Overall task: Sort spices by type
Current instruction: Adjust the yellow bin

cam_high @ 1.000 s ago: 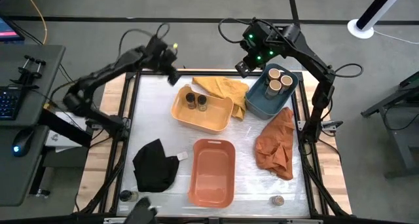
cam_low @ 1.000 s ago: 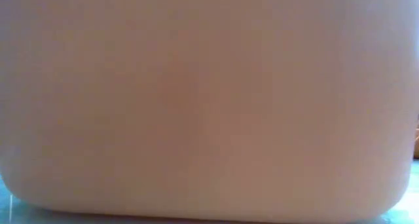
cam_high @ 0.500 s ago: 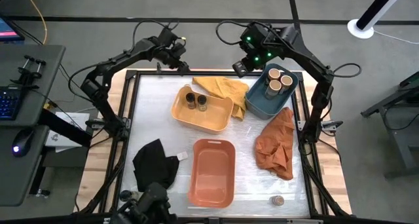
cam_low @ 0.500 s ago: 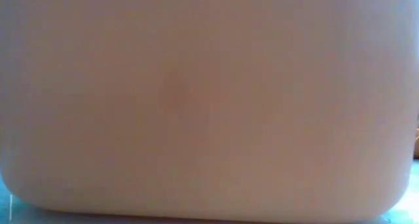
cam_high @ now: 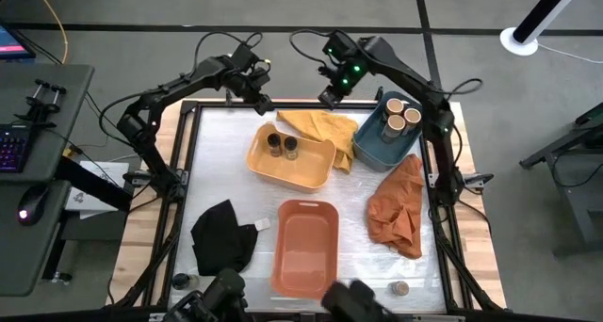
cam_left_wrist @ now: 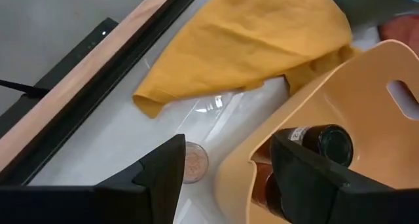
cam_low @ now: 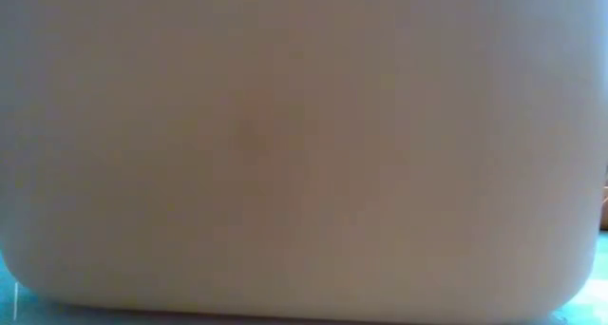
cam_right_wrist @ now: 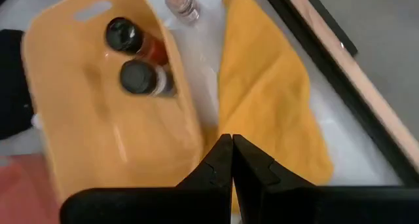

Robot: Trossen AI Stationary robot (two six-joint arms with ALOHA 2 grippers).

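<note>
Two dark slim jars (cam_high: 282,145) stand in the yellow tub (cam_high: 311,171); both show in the left wrist view (cam_left_wrist: 335,143) and the right wrist view (cam_right_wrist: 136,76). Three tan-topped jars (cam_high: 400,115) stand in the blue tub (cam_high: 372,151). One small jar (cam_left_wrist: 194,162) stands on the table beside the yellow tub's far wall, also in the right wrist view (cam_right_wrist: 180,1). Another jar (cam_high: 400,288) stands near the near edge, and one more (cam_high: 179,281) at the near left corner. My left gripper (cam_left_wrist: 226,185) hovers open above the jar by the tub. My right gripper (cam_right_wrist: 232,162) is shut above the yellow cloth (cam_high: 320,127).
An orange tub (cam_high: 305,247) sits at the middle near side, and its wall (cam_low: 304,154) fills the low view. An orange cloth (cam_high: 398,204) lies on the right, a black cloth (cam_high: 223,237) on the near left. Dark blurred shapes cross the near edge (cam_high: 358,298).
My left arm has swung in from the table's left, bringing its gripper a little right along the far edge, above the yellow tub's far side. My right gripper has moved toward the table's left, from beside the blue tub to over the yellow cloth. No jar has moved.
</note>
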